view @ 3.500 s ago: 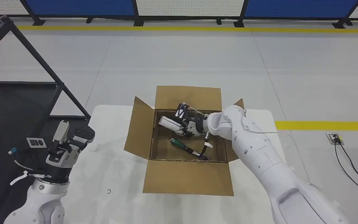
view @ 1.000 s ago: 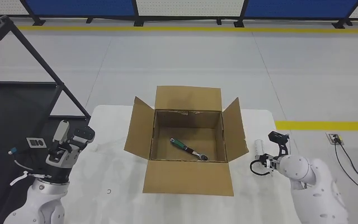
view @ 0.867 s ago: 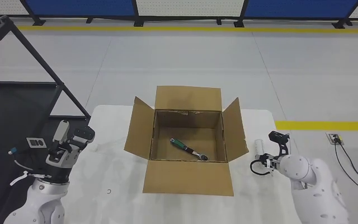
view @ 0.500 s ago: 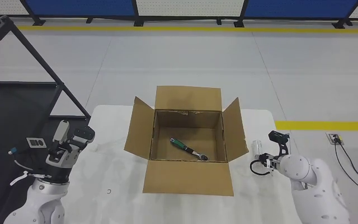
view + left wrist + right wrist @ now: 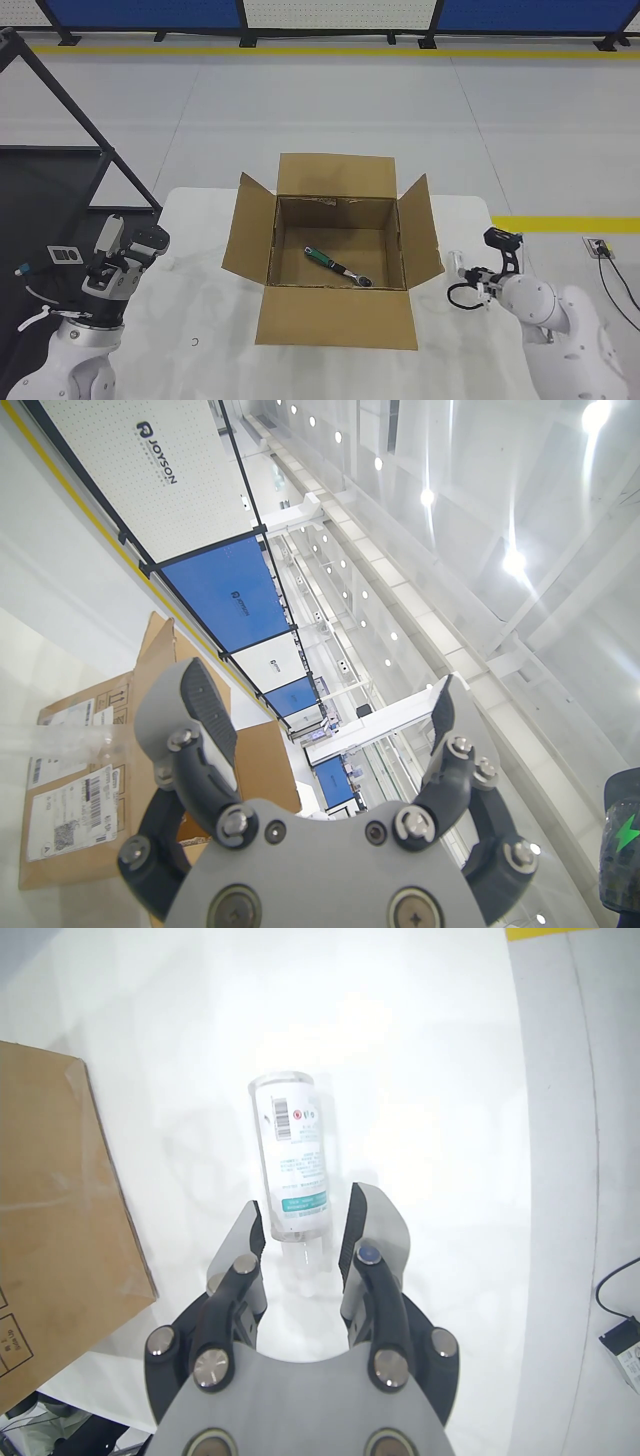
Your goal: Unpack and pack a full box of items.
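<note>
An open cardboard box [image 5: 336,318] stands mid-table, and a green-handled ratchet wrench [image 5: 337,266] lies on its floor. To its right a clear bottle [image 5: 292,1158] with a white label lies on its side on the white table [image 5: 200,300]; from the top it is the bottle [image 5: 457,264]. My right gripper [image 5: 306,1200] is open, its fingers either side of the bottle's neck end, low over the table; from the top it is the right gripper [image 5: 470,290]. My left gripper [image 5: 320,680] is open and empty, pointing upward at the table's left edge [image 5: 150,240].
The box's right flap [image 5: 55,1168] stands close beside the bottle. The table's right edge [image 5: 520,1128] runs just past the gripper, with a cable and small device [image 5: 622,1353] on the floor beyond. A black frame [image 5: 60,110] stands to the table's left.
The right arm has come out of the box with the bottle and the bottle now lies on the table to the right. In the last second it shifted slightly. The left arm kept still.
</note>
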You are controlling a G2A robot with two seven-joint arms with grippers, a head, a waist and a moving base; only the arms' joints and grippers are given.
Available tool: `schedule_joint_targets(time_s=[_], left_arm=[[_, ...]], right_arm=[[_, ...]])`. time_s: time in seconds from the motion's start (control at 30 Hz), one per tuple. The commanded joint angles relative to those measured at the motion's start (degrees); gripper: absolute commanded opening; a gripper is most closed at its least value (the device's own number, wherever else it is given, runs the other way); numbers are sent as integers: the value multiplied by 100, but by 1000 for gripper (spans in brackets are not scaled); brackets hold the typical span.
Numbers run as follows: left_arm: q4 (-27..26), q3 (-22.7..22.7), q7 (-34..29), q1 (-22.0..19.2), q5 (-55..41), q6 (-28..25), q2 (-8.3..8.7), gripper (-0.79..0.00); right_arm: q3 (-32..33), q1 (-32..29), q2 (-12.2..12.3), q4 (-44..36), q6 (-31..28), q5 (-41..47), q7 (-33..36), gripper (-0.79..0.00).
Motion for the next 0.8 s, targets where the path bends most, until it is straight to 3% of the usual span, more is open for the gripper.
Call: schedule_joint_targets(time_s=[0.0,0.03,0.13,0.33,0.5,0.57,0.77], left_arm=[[0,0,-1,0,0,0,0,0],[0,0,-1,0,0,0,0,0],[0,0,-1,0,0,0,0,0],[0,0,-1,0,0,0,0,0],[0,0,-1,0,0,0,0,0],[0,0,-1,0,0,0,0,0],[0,0,-1,0,0,0,0,0]], right_arm=[[11,-144,4,-434,74,-41,-159,-403],[22,-228,7,-695,106,-63,-241,-394],[26,-498,17,-1586,88,-150,-412,-197],[-127,-715,40,-3251,-34,-539,-511,-209],[-608,-326,43,-4057,-368,-818,-335,-240],[-911,-14,39,-4128,-590,-945,-147,-308],[-2197,1457,-82,-3311,-1069,-1023,566,-231]])
